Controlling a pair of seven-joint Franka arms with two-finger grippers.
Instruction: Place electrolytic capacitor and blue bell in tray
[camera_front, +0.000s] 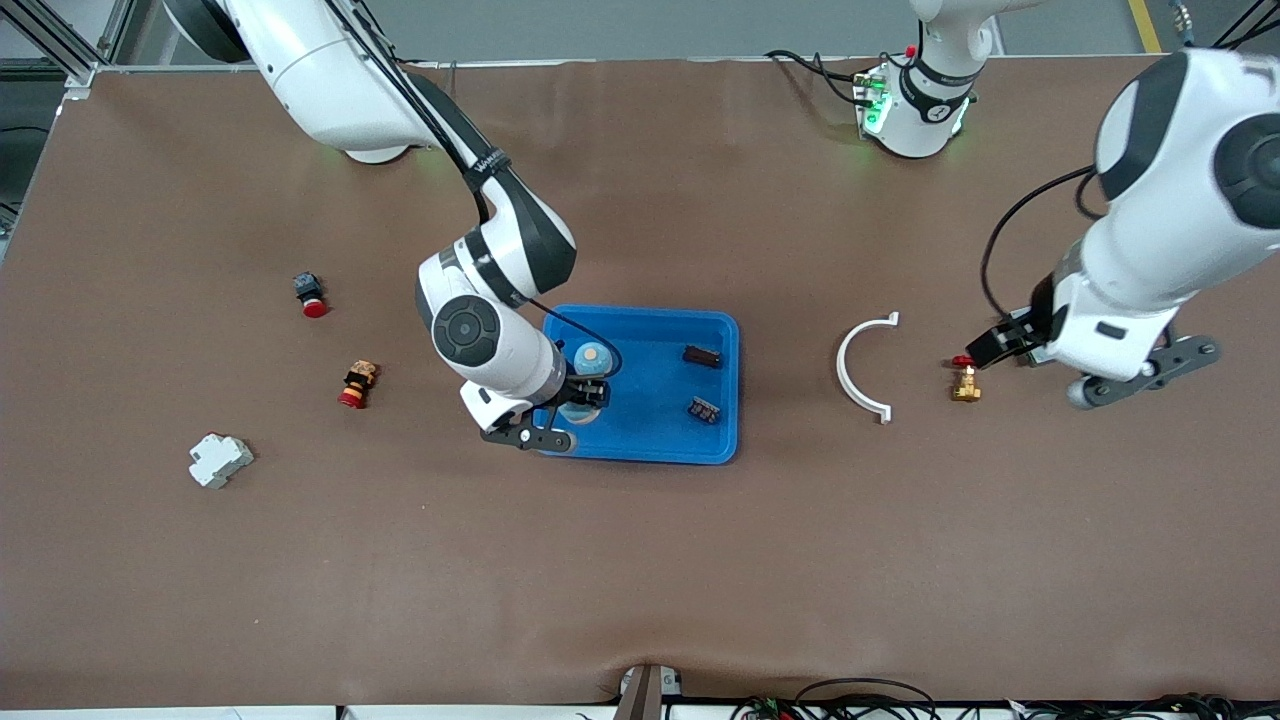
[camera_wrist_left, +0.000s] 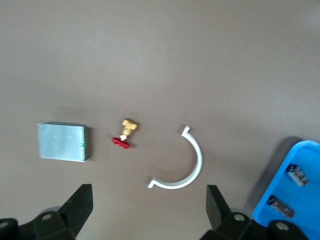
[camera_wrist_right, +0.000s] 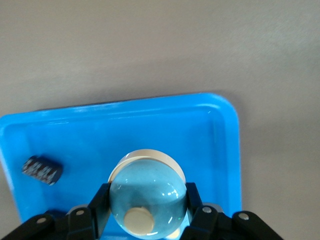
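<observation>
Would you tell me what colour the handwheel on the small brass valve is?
Red; the brass valve with its handwheel shows best in the left wrist view.

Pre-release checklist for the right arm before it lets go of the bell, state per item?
1. Right tool shut on the blue bell: ok, a finger sits on each side of the dome.
2. Bell over the tray, inside the rim: ok, at the tray's end toward the right arm.
3. Bell touching the tray floor: cannot tell.
4. Drop spot clear of the two dark parts in the tray: ok, both lie at its other end.
5. Capacitor in the tray: cannot tell, the dark parts are too small to identify.
6. Left tool out of the way: ok, open over the table near the brass valve and white clip.
</observation>
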